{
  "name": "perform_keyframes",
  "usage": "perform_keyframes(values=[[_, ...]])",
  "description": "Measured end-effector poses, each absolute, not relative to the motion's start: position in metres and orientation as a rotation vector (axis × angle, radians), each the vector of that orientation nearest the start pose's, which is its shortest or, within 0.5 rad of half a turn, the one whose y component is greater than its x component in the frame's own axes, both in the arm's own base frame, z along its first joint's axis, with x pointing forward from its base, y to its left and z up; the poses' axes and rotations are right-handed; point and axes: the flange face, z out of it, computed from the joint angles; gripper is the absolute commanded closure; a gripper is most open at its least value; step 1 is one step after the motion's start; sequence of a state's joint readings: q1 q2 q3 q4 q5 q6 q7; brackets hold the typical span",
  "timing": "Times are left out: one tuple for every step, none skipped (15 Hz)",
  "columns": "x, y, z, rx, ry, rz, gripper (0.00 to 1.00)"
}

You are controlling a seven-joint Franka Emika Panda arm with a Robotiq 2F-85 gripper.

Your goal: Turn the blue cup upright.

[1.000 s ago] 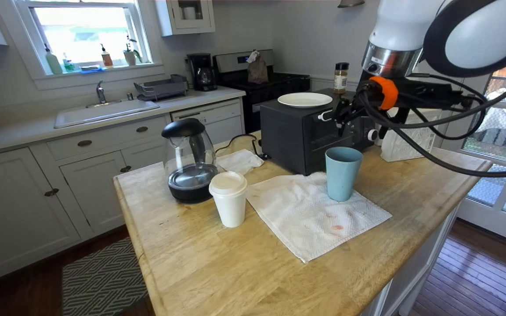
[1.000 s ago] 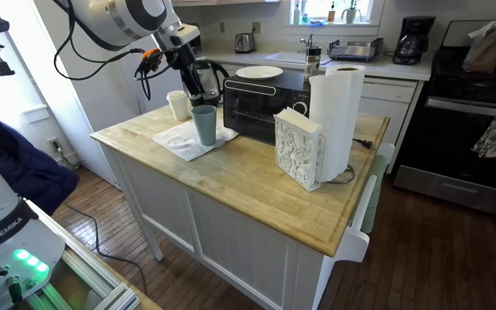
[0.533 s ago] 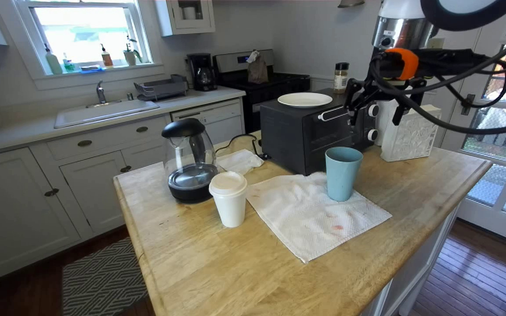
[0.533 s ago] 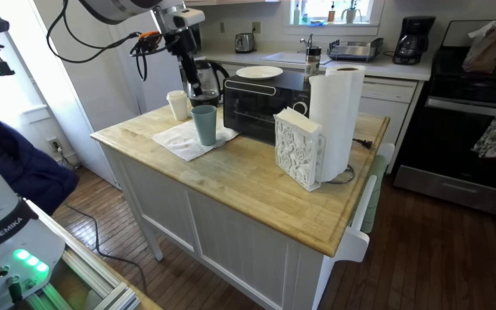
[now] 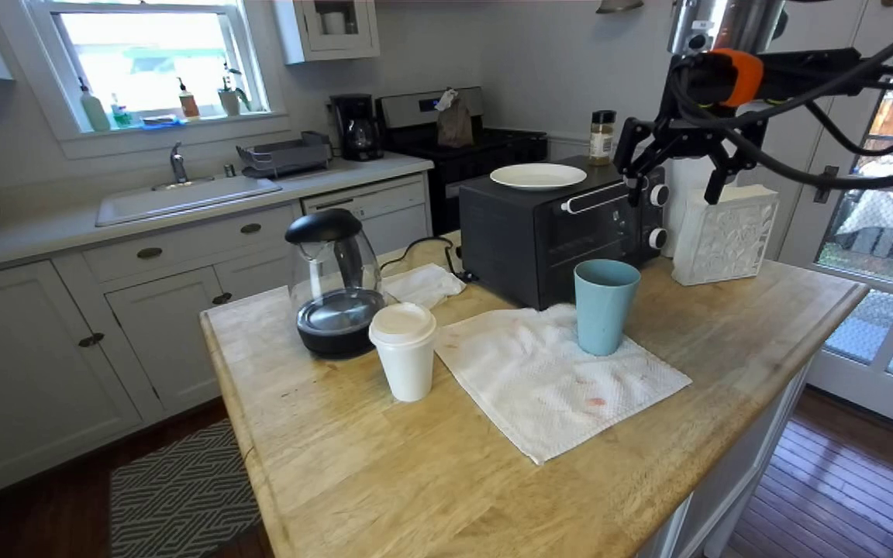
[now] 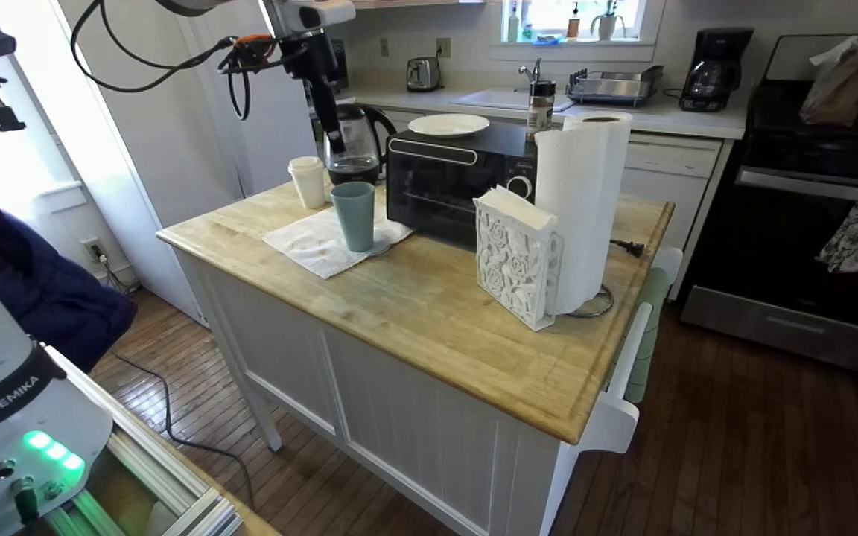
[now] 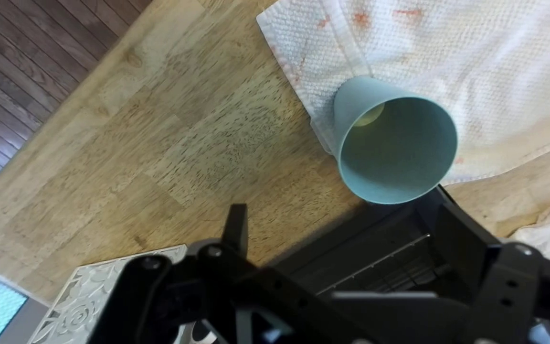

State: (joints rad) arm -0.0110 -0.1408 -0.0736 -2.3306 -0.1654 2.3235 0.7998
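Blue cup (image 5: 605,314) upright on white towel (image 5: 536,395); jaws parted above, seemingly to one side

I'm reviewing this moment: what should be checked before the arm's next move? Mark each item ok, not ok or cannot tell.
1. Blue cup upright, mouth up: ok.
2. Cup's base on the white towel: ok.
3. End effector open, holding nothing, apart from the cup: ok.
4. End effector apart from the black toaster oven: ok; an exterior view shows a gap.
5. Cup empty inside: cannot tell; only part of its bottom shows in the wrist view.
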Motion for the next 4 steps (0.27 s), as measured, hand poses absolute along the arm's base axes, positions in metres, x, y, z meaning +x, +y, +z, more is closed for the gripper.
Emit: perform_keyframes(values=[[0.4973,-0.0457,0.4106,-2.950,1.204,-0.265,0.00],[0.4969,-0.0459,0.4127,-2.948,1.199,-0.264,0.00],[0.4966,-0.0459,0.4139,-2.948,1.197,-0.264,0.00],[0.4965,-0.0458,0.4141,-2.947,1.197,-0.264,0.00]])
